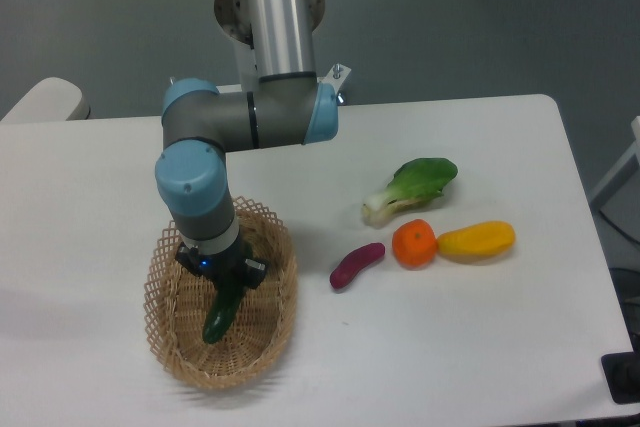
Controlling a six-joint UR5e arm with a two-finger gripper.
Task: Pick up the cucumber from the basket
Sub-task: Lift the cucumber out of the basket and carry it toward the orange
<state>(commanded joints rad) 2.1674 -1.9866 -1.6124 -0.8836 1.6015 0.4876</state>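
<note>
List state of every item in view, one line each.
tool: down in the basket, shut on the cucumber's upper end
cucumber: gripped, lower end hanging over the basket floor
basket: upright on the table, holds only the cucumber
bok choy: lying on the table
eggplant: lying on the table
orange: on the table, touching the mango
mango: lying on the table
</note>
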